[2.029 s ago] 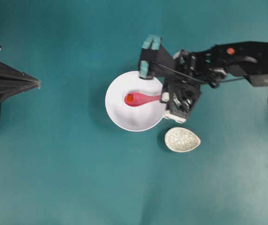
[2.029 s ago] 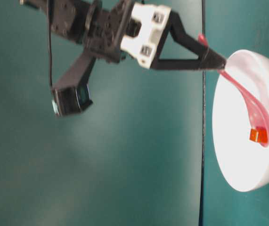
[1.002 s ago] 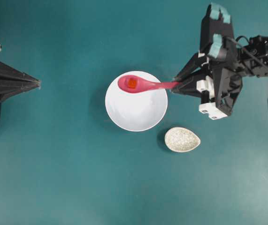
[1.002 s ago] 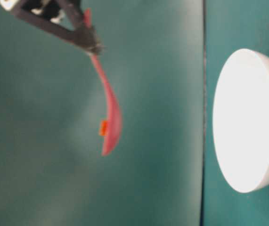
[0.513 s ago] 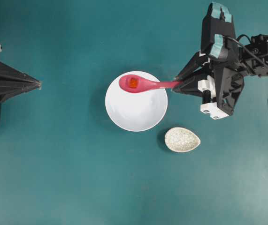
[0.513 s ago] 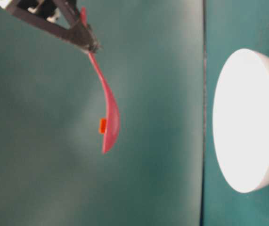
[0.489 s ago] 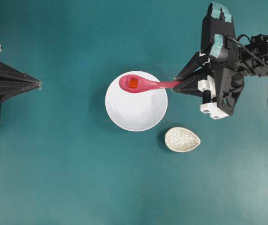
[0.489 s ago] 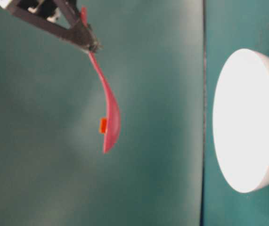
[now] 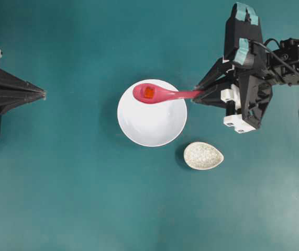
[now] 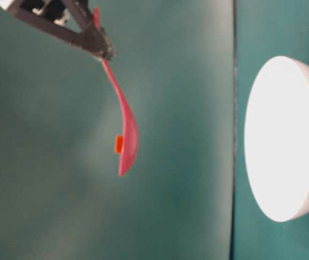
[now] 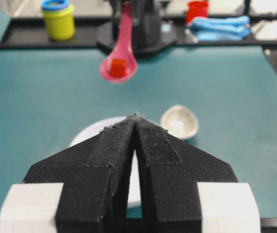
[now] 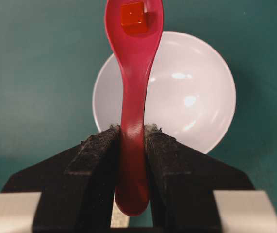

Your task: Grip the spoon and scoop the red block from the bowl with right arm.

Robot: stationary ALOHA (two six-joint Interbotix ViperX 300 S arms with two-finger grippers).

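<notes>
One cube, the red block [image 9: 148, 92], rides in the spoon [image 9: 162, 94] high over the bowl [image 9: 152, 125]; your right gripper [image 9: 197, 94] pinches the handle, its long axis pointing nine o'clock.

Overhead: straight down, far, the bowl [image 9: 152, 117] central.
Table-level: rotated sideways, close beside the bowl [image 10: 284, 138].
Left wrist: low, facing across the bowl [image 11: 87, 133].
Right wrist: close, above the bowl [image 12: 187, 92].
Shared: the bowl.
</notes>
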